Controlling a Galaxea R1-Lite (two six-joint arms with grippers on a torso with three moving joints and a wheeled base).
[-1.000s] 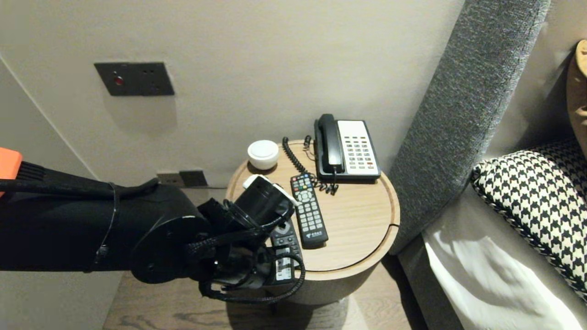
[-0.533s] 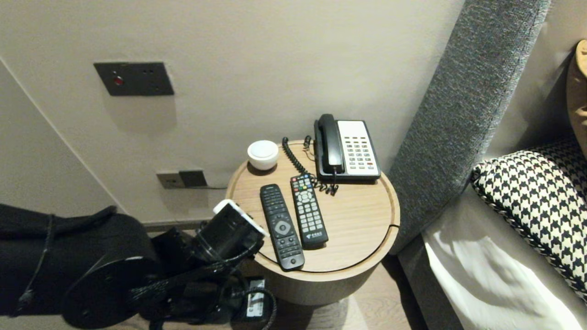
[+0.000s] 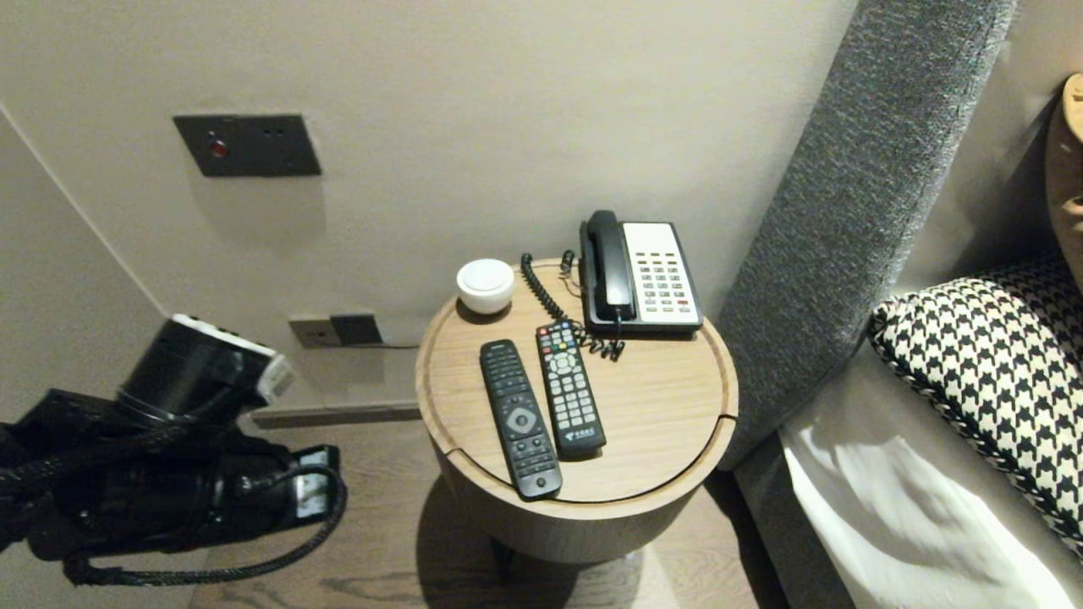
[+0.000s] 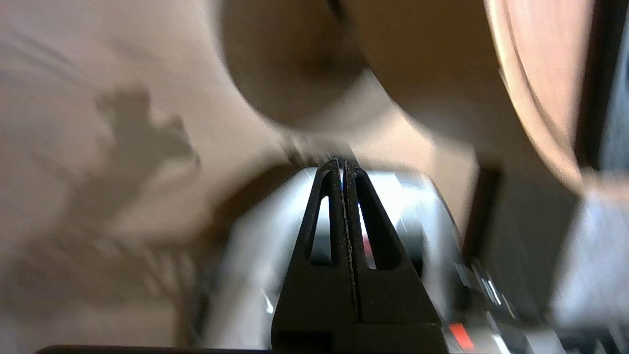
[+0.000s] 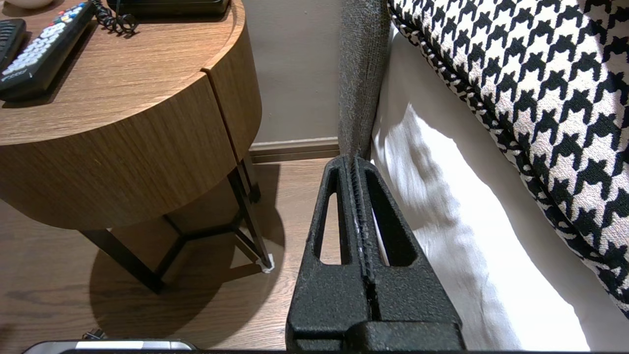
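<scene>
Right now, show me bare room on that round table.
Widest bare wood: right front of the table, between the right remote, the phone and the rim. A narrower strip: left of the left remote, in front of the bowl. Crowded at the back: bowl, cord, phone. The left gripper is off its left side.

Edges and the arm's own bulk are hiding much.
In the head view the left arm (image 3: 127, 499) is running off the left edge and covering the left gripper (image 4: 342, 164) fingertips. In the wrist view a shiny object (image 4: 417, 221) behind that gripper is smearing past recognition. The right edge is cutting the patterned pillow (image 3: 990, 372), and the telephone (image 3: 643, 275) key labels are showing too small to read.
</scene>
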